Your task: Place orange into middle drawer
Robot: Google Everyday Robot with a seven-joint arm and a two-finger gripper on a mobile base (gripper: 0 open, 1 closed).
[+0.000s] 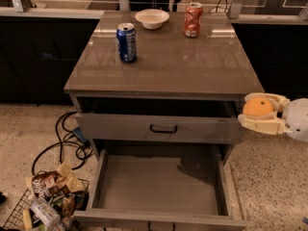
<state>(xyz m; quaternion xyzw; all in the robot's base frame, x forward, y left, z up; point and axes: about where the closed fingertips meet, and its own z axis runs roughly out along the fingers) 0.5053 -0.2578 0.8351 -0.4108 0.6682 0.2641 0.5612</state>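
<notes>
My gripper comes in from the right edge, just off the cabinet's right side at the level of the top drawer. It is shut on the orange, a small round bright fruit held between the pale fingers. The middle drawer is pulled out wide below and to the left of the gripper, with a bare grey-beige floor and low side walls. The orange hangs above and to the right of the drawer's right wall.
On the cabinet top stand a blue soda can, a white bowl and a red-orange soda can. The top drawer front has a black handle. A wire basket of trash and black cables lie on the floor at left.
</notes>
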